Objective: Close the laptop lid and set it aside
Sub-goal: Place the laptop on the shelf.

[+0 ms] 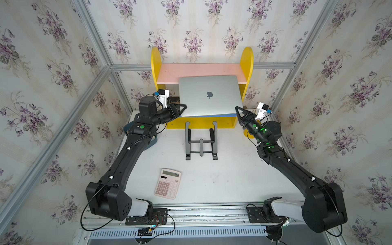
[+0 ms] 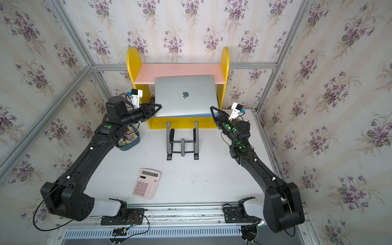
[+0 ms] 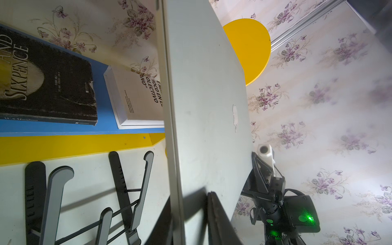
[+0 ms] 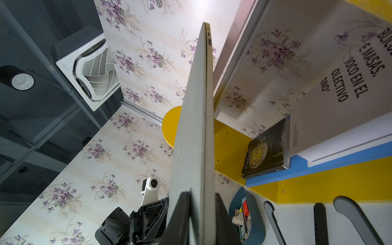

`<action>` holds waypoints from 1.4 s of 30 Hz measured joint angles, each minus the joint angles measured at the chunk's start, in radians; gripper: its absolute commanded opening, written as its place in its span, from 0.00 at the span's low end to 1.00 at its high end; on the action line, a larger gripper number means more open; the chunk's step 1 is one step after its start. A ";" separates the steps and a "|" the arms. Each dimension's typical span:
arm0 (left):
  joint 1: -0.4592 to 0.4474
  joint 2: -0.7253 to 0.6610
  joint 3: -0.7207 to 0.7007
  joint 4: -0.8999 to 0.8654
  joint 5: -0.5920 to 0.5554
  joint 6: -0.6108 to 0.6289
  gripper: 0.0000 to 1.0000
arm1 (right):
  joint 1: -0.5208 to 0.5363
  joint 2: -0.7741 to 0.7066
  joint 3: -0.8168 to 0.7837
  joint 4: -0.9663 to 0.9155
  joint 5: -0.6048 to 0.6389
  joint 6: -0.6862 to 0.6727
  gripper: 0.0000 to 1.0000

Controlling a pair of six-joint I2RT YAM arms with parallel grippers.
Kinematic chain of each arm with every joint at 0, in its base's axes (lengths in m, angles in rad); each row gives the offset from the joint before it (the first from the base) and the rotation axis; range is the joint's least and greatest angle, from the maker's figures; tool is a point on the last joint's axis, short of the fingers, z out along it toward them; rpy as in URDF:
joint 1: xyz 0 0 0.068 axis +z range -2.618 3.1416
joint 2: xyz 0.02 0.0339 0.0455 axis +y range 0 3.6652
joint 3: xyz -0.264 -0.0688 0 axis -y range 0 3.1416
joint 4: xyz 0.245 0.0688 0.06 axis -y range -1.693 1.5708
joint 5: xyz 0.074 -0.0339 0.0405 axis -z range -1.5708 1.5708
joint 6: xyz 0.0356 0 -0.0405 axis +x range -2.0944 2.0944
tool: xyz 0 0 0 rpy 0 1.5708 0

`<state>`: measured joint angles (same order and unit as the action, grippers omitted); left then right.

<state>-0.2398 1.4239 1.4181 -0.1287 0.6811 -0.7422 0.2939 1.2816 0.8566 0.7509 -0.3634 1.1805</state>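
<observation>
Two grippers held the laptop [image 1: 197, 104] off the table [image 1: 233, 180] in front of the shelf [image 1: 201, 73], its lid [image 1: 212, 87] shut, logo up. It was tilted: far edge by the shelf's pink top board, near edge over the shelf's blue lower board [image 3: 63, 129]. Whether it touched that board couldn't be told.

The left gripper [image 1: 182, 108] was clamped on the laptop's near corner by the shelf's left upright. The right gripper [image 1: 238, 110] was clamped on the near corner by the shelf's right upright. Wrist views showed each gripper w/ one jaw over the lid & one under the base, pinching the thin edge. The lid-base seam ran closed along the side [image 4: 205, 95].

Count: 1 laptop, 2 grippers, 1 shelf. Two books lay flat on the shelf's blue board, 1 black book [image 3: 46, 84] & 1 white book [image 3: 137, 101], side by side. There was 1 stand [image 1: 201, 141] on the table just in front of the shelf, under the laptop's near edge. There was 1 pink calculator [image 1: 168, 183] well in front of the shelf. There was 1 blue tub [image 2: 129, 141] of odds & ends near the shelf's left end, partly under the left arm.
</observation>
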 measured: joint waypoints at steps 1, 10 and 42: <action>0.005 0.017 0.020 -0.002 0.006 0.000 0.21 | 0.000 0.006 0.013 -0.007 0.001 -0.004 0.00; 0.038 0.114 0.136 -0.034 0.048 -0.001 0.21 | 0.000 0.079 0.128 -0.071 0.006 -0.036 0.00; 0.093 0.438 0.592 -0.198 0.087 -0.006 0.23 | -0.014 0.334 0.433 -0.159 0.000 -0.039 0.00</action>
<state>-0.1463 1.8614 2.0098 -0.3271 0.7681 -0.7479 0.2794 1.6154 1.2896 0.5922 -0.3637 1.1416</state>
